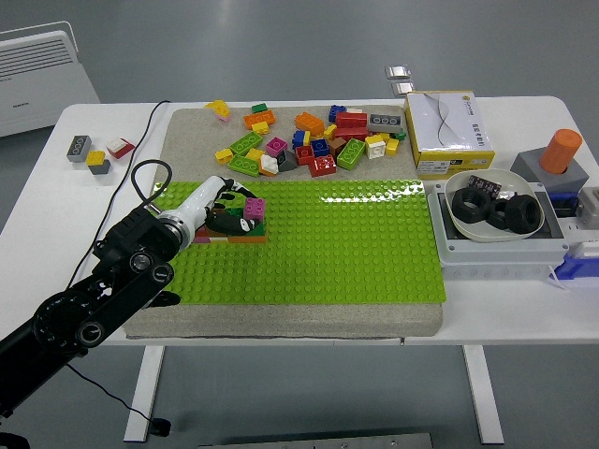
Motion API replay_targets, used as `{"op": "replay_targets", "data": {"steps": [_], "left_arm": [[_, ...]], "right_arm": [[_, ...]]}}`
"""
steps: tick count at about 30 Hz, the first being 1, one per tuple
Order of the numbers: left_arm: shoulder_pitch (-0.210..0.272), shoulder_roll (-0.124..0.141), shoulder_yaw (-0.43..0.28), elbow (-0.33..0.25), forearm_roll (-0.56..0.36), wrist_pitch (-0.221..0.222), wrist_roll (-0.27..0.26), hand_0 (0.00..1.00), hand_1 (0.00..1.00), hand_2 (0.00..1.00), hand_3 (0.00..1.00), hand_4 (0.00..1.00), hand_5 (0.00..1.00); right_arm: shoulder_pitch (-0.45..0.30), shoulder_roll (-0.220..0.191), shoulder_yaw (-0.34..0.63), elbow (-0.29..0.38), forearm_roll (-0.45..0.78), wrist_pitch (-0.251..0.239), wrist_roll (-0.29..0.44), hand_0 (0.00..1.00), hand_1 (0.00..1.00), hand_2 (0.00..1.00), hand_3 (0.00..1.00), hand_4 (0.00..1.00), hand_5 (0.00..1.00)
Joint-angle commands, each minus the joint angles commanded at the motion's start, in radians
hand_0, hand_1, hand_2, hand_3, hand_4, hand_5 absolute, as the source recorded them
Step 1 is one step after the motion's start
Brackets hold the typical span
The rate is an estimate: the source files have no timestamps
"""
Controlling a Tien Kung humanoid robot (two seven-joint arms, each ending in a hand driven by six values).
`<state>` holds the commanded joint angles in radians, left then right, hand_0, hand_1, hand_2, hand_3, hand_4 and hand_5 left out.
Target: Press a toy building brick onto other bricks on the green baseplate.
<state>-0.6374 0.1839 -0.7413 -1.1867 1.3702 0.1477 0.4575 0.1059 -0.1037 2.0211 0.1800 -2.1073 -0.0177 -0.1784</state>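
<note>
White counter (309,327) w/ a grey felt-like mat (281,320) on it, and a bright green studded plastic baseplate (346,248) on the mat's near half. Left robot hand (223,213), white w/ black fingers, reaches in from the counter's near-left corner on a black arm (103,299). Fingers are curled down over a small stack of bricks near the baseplate's far-left corner, touching it; can't tell if they truly grip or just press. Magenta square toy brick (255,208) sits on top of the stack at its right end, just beside the fingertips. Under it a green brick on an orange one is seated on the baseplate studs.

Loose pile of mixed plastic bricks (314,140) (red, orange, yellow, green, blue, white) lies on the bare mat along the far edge, well apart from the hand. Yellow-and-white cardboard box (447,133) stands right of the pile. Near the counter's right edge: grey plastic case (496,254) carrying a white bowl (463,226) w/ black rings (491,210), plus an orange cylinder (562,150) on a grey block (543,173). Three small blocks (94,152) sit at the far-left corner, w/ a black cable (140,178) running past them.
</note>
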Motion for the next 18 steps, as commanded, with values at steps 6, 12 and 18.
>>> {"op": "replay_targets", "data": {"steps": [6,12,18], "left_arm": [[0.001,0.000,-0.001,0.001,0.000,-0.001,-0.001,0.859,0.897,0.901,0.584,0.460,0.002],[0.002,0.001,0.001,0.001,-0.002,-0.003,-0.001,0.859,0.897,0.902,0.583,0.460,0.002],[0.002,0.001,0.001,0.000,-0.003,-0.004,-0.002,0.859,0.899,0.902,0.584,0.462,0.002]], "right_arm": [[0.000,0.000,0.000,0.000,0.000,0.000,0.000,0.519,0.680,0.720,0.692,0.737,0.789],[0.000,0.000,0.001,0.000,0.000,0.000,0.001,0.519,0.680,0.720,0.692,0.736,0.789],[0.000,0.000,0.000,0.000,0.001,0.000,0.001,0.519,0.680,0.720,0.692,0.737,0.789]]}}
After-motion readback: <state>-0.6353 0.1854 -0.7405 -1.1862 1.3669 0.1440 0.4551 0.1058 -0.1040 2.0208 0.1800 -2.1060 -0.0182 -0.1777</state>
